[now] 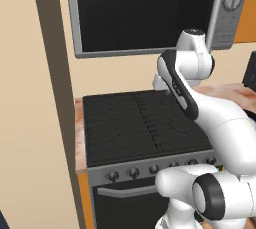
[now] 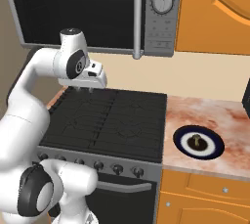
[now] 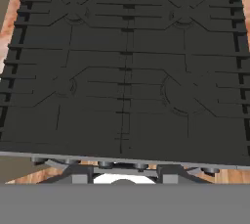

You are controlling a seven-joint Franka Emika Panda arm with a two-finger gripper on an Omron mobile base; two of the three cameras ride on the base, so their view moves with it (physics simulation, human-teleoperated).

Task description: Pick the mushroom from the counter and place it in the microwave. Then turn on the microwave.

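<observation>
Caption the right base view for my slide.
Gripper hovers over the stove; mushroom waits on the dish; microwave shut.

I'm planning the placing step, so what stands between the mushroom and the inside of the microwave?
The microwave's dark glass door is shut, so it blocks the way in. The mushroom sits on a dark-rimmed dish on the counter, right of the stove top. The gripper hangs over the stove top, holding nothing.

Microwave [image 2: 97,12]: brushed silver metal, glossy dark glass door, smooth tubular handle [image 2: 138,17]. Stove top [image 2: 112,120]: matt black, ridged grates. Counter [image 2: 215,115]: speckled pinkish stone, polished. Cabinets [image 2: 210,12]: smooth orange wood-look. Dish [image 2: 198,142]: glossy, dark rim. Mushroom [image 2: 196,140]: matt brown.
</observation>
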